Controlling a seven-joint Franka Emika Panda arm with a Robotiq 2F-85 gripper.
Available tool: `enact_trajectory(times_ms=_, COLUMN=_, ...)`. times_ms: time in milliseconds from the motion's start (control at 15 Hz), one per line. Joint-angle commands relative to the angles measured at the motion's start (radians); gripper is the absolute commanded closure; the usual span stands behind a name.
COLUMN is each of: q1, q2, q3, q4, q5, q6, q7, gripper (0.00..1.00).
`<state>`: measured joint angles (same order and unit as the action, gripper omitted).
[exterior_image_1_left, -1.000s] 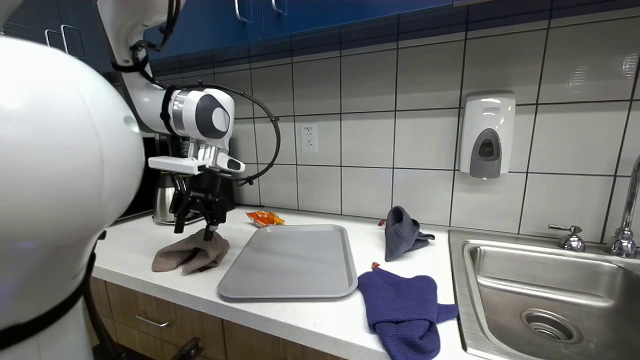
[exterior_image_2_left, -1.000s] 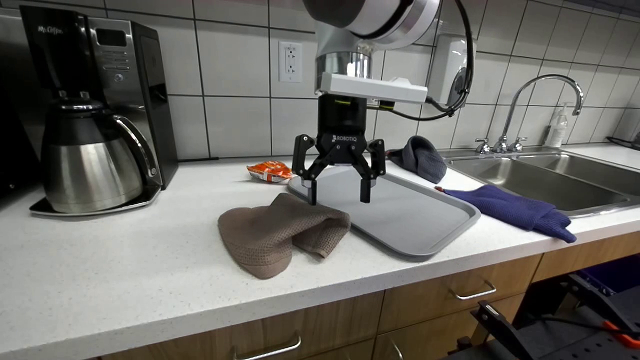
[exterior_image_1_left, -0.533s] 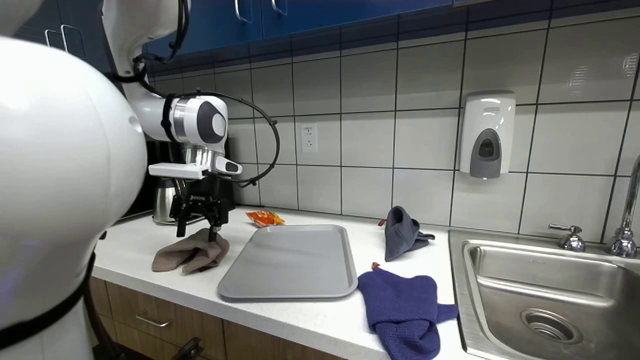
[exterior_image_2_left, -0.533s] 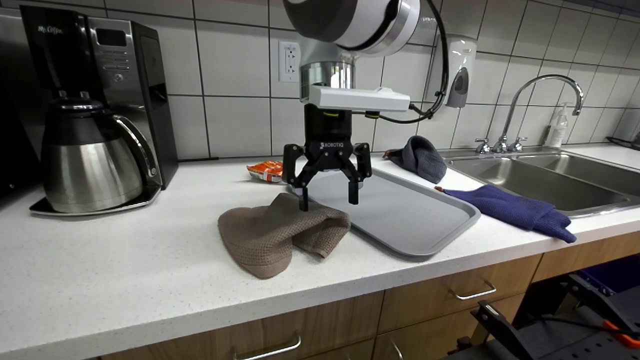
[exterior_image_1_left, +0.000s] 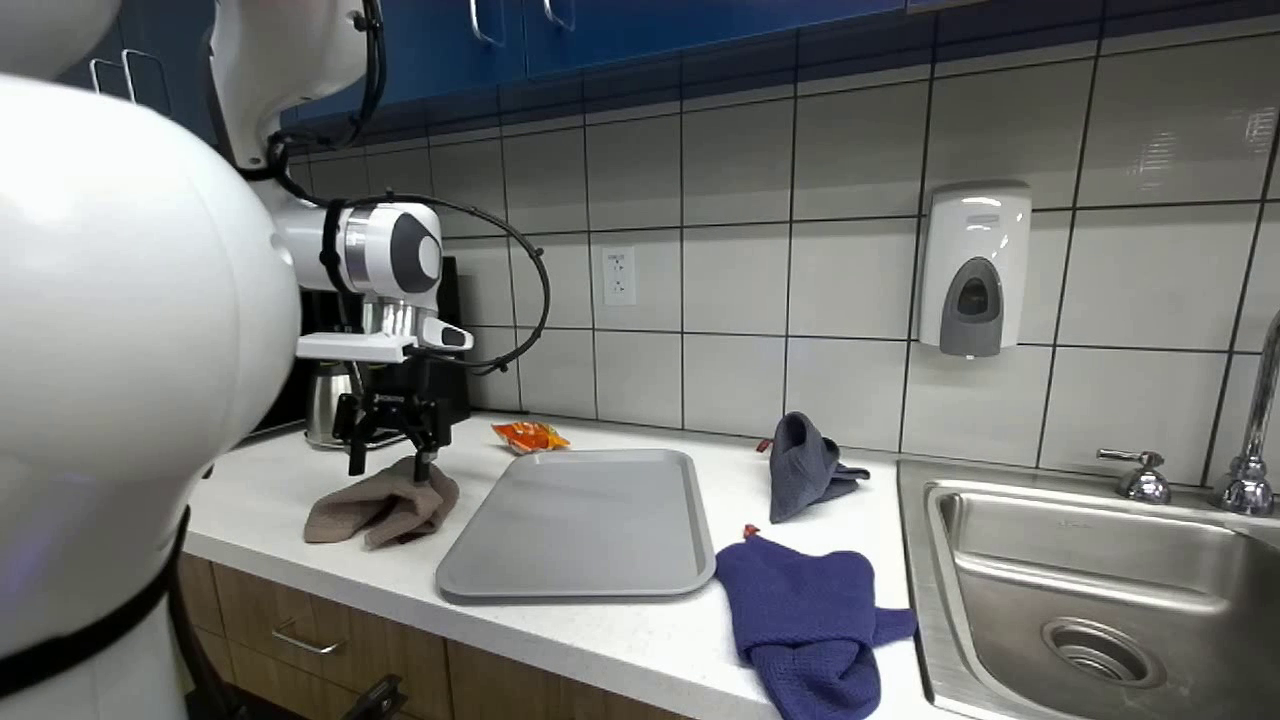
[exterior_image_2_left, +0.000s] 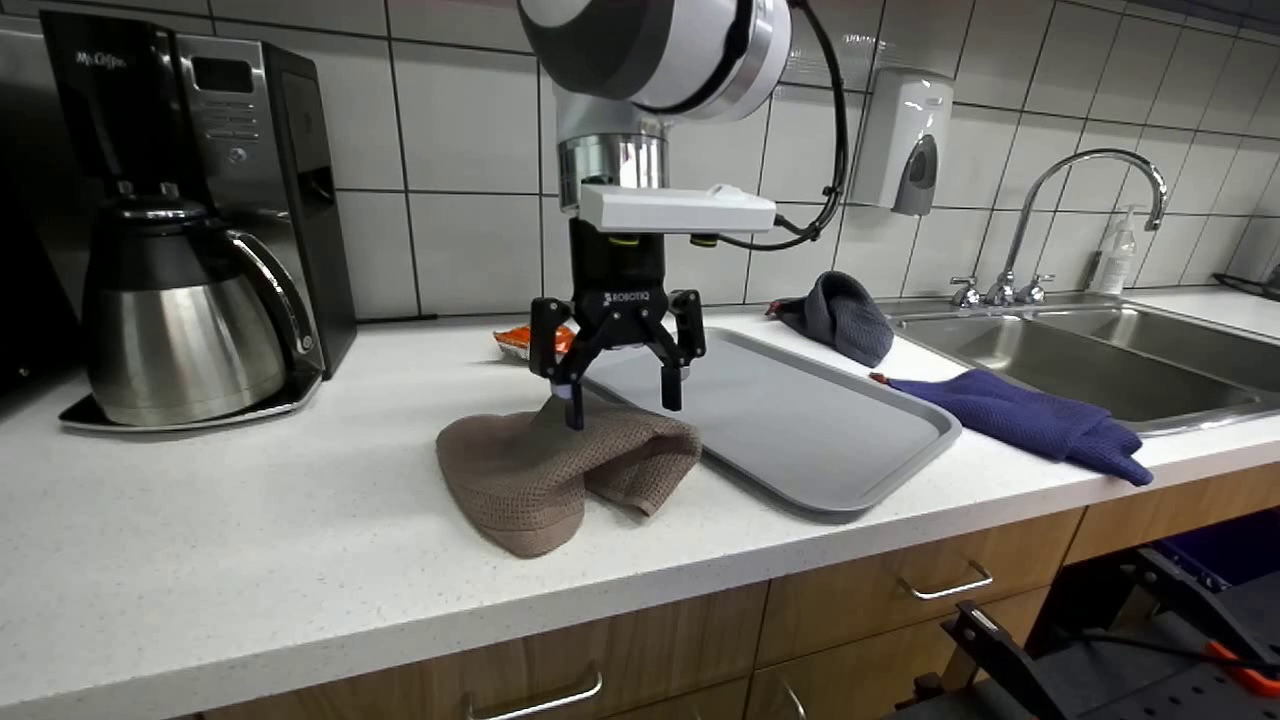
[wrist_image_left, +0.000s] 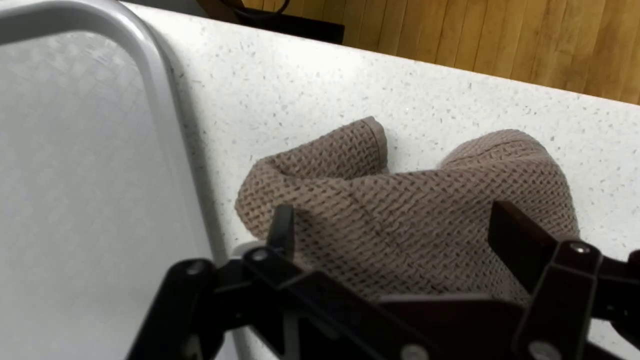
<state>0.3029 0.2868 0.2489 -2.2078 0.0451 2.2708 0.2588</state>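
Observation:
A brown waffle-weave cloth lies crumpled on the white counter, in both exterior views (exterior_image_1_left: 375, 510) (exterior_image_2_left: 530, 475) and in the wrist view (wrist_image_left: 400, 200). My gripper (exterior_image_1_left: 390, 467) is just over it, pointing down, fingers apart. It also shows open in an exterior view (exterior_image_2_left: 623, 403) and the wrist view (wrist_image_left: 392, 227). Nothing is between the fingers. One fingertip overlaps the cloth's raised fold; I cannot tell whether it touches. A grey tray lies beside the cloth, in both exterior views (exterior_image_1_left: 590, 520) (exterior_image_2_left: 800, 430) and at the left of the wrist view (wrist_image_left: 90, 175).
A purple cloth (exterior_image_1_left: 800, 610) and a dark grey cloth (exterior_image_1_left: 803, 470) lie between tray and sink (exterior_image_1_left: 1090, 600). An orange packet (exterior_image_1_left: 530, 436) is behind the tray. A coffee maker with a steel carafe (exterior_image_2_left: 190, 340) stands at the back. The counter's front edge (exterior_image_2_left: 600, 590) is near the cloth.
My gripper has moved down a little and across toward the coffee maker's side, more over the brown cloth. Its fingers stay apart. The cloths and the tray have not moved.

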Motion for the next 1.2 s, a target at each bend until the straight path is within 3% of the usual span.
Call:
enact_trajectory(times_ms=0, q1=0.022, q2=0.052, q3=-0.013, q4=0.065, q5=-0.049, q6=-0.007, q7=0.007, gripper=0.0)
enact_trajectory(times_ms=400, q1=0.049, q2=0.128, q3=-0.03, q4=0.147, q5=-0.12, q6=-0.016, q7=0.004, gripper=0.0)
enact_trajectory(times_ms=1000, q1=0.065, q2=0.233, q3=-0.058, q4=0.235, q5=-0.136, q6=-0.024, q7=-0.001, gripper=0.0)
enact_trajectory(times_ms=1067, q1=0.065, q2=0.237, q3=-0.057, q4=0.241, q5=-0.133, q6=-0.024, q7=-0.006, gripper=0.25)
enact_trajectory(times_ms=1133, q1=0.066, q2=0.241, q3=-0.057, q4=0.244, q5=-0.133, q6=-0.024, q7=-0.008, gripper=0.28)
